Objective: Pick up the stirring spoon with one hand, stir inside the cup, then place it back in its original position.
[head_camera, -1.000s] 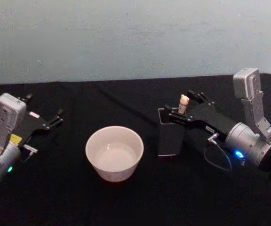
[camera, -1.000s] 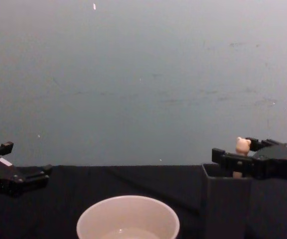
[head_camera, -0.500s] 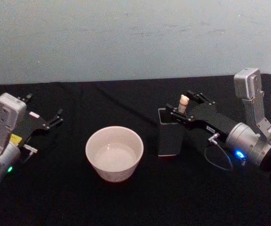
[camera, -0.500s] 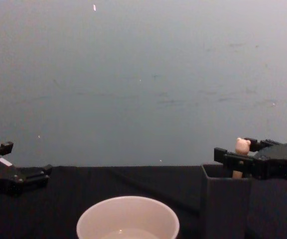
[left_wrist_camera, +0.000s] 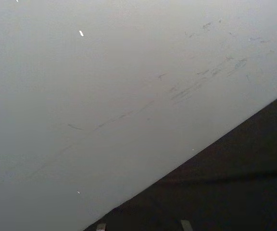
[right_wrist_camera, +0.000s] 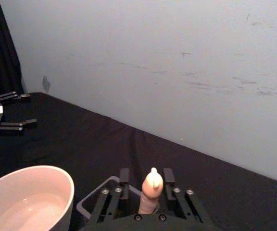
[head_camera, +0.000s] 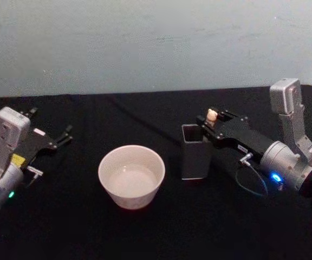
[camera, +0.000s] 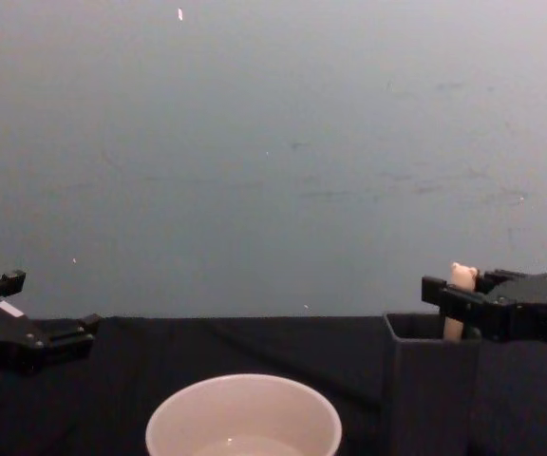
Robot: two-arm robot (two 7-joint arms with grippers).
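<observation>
Beige bear-knob handle of stirring spoon point(head_camera: 212, 115) stands in grey holder point(head_camera: 195, 160), beside cup point(head_camera: 129, 197). Right claw point(head_camera: 213, 121) straddles the handle, slightly parted, gripping nothing as I read it. Stirring done or pending: cannot tell. Spoon bowl hidden inside holder. Left claw point(head_camera: 65, 135) spread, parked at table point(head_camera: 145, 238) left.

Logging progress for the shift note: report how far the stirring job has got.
Done: nothing confirmable; the cup holds no spoon. In hand: the right pincer is at the handle of the stirring spoon, which stands in the dark holder. The left pincer sits open, far left. Left: lift, stir, return, unless this is already the return, which these views cannot settle.
</observation>
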